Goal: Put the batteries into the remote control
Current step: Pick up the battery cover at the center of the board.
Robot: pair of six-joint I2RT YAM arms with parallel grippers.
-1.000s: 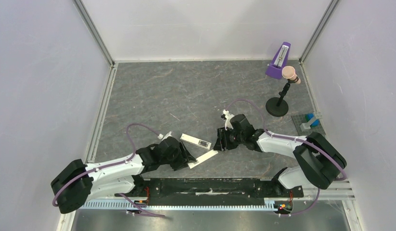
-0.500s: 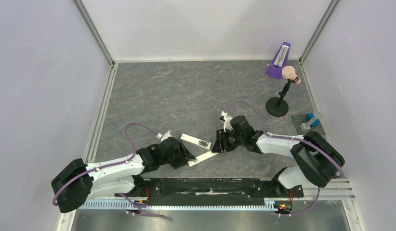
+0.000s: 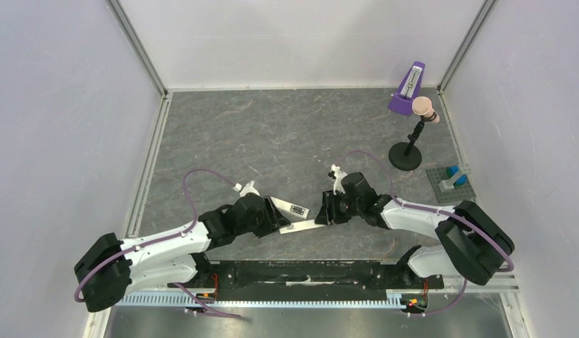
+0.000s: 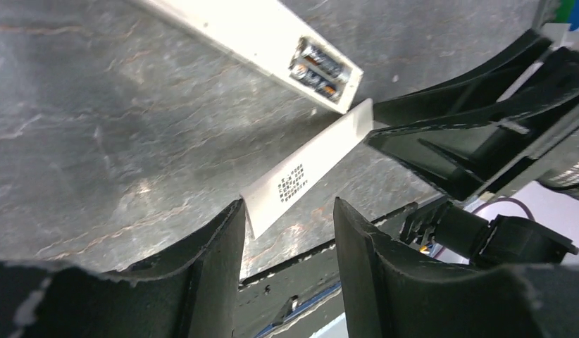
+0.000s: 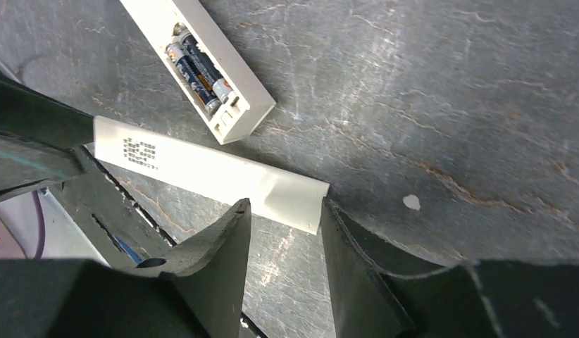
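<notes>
Two hands bracket cover strip just beside remote on counter: left hand open wide astride one end, right hand narrow round other end, grip unclear. Remote white, recess up, both batteries seated.

The thin white cover has swung from a slant to nearly level, and it now spans the gap between my two grippers. My left gripper has moved up and toward the centre, its fingers spread on either side of one end of the cover. My right gripper has shifted slightly right and down, and its fingers now pinch the cover's other end.
</notes>
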